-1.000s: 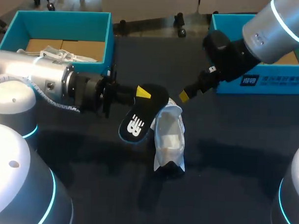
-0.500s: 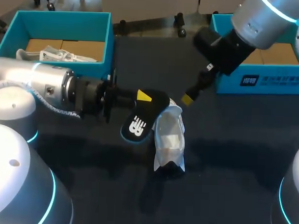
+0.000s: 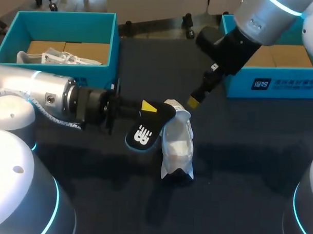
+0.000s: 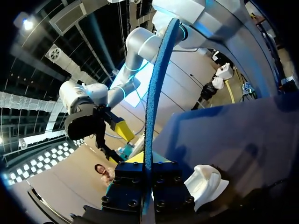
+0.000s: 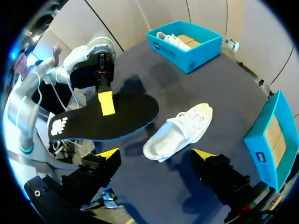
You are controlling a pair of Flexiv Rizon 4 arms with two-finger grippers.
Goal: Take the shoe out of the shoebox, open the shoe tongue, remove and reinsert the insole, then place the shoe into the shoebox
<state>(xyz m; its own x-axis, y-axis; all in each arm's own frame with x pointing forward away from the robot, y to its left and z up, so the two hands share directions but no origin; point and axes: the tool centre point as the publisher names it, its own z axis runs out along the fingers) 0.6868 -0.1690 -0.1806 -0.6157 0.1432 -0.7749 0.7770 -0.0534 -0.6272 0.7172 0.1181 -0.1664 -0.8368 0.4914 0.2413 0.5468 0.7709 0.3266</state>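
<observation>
Teal shoebox (image 3: 109,38) sits at the back left of the dark table (image 3: 247,166), and it's got a brown cardboard floor with a white laced sneaker (image 3: 61,57) lying along its near side. Second teal box (image 3: 296,87) is at the back right. All I can see in that one is brown cardboard, and my right arm covers part of it, so no idea about the rest. The white shoe (image 3: 177,142) that's actually being worked on is out of the boxes, lying on the table around the middle, opening facing up. The black insole (image 3: 145,131) with the blue edge is out of the shoe and up off the table. The left gripper (image 3: 146,107) has it pinched near the middle, fingers pressed on both faces; you can see one yellow tip flat on the top side, and in the left wrist view the insole runs edge-on straight out from between the fingers. It hangs tilted, with one end right up against the back end of the shoe. Can't really tell if they're touching or just overlapping from above. The right gripper (image 3: 194,101) is in the air just behind the shoe and holds nothing. In its own wrist view the two yellow tips are spread wide, with the shoe lying ahead of them, between their lines, and the insole off to one side, well apart from both fingers.
</observation>
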